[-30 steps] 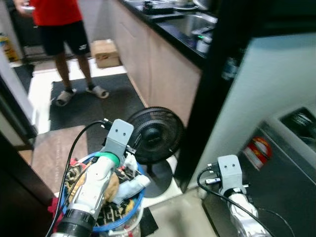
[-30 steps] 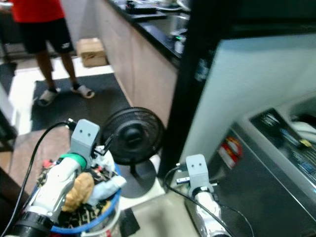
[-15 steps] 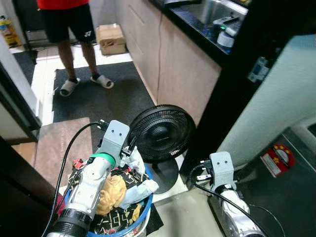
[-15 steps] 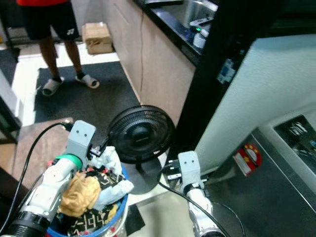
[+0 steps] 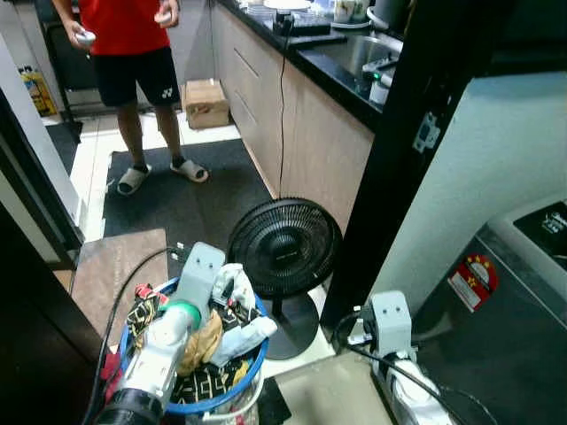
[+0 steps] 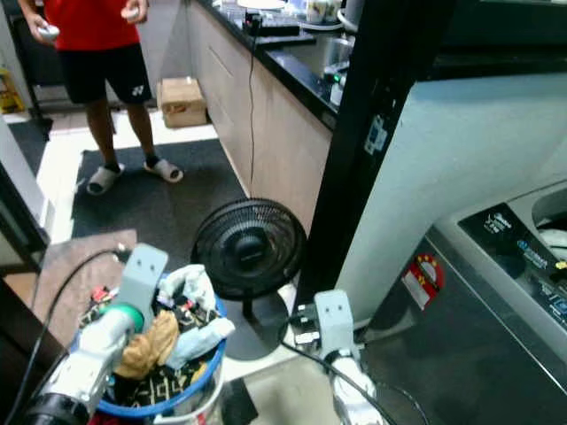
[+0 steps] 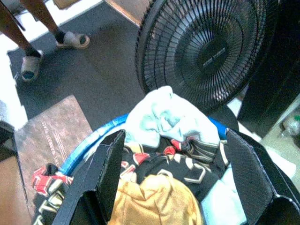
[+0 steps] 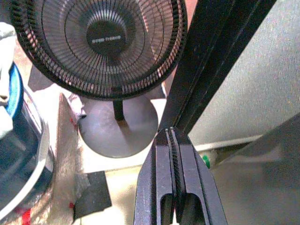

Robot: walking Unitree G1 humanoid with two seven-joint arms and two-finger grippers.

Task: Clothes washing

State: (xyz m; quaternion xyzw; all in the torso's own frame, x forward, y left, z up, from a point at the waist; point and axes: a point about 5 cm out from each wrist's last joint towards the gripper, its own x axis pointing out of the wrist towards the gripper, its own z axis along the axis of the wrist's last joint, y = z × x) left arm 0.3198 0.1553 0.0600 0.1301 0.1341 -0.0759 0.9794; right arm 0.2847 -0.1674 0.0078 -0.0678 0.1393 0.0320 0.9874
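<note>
A laundry basket with a blue rim [image 5: 253, 365] stands on the floor at lower left, heaped with clothes. On top lie a pale blue-white cloth [image 7: 168, 117], a patterned black garment [image 7: 187, 164] and a mustard cloth [image 7: 154, 201]. My left gripper [image 7: 180, 173] hovers just over the heap, open, its fingers [image 7: 111, 176] straddling the clothes with nothing held. My right gripper [image 8: 172, 134] is shut and empty, low by the fan's base. The dark grey washing machine [image 6: 496, 301] stands at the right.
A black floor fan [image 5: 283, 248] stands right behind the basket. A black post [image 5: 399, 177] and a wall separate it from the washer. A kitchen counter [image 5: 328, 62] runs along the right. A person in a red shirt [image 5: 133, 53] stands on a dark mat [image 5: 186, 195] near a cardboard box [image 5: 205, 102].
The whole picture has shifted with the camera, now showing more of the room. My left gripper stays over the basket's clothes and my right gripper stays low by the fan.
</note>
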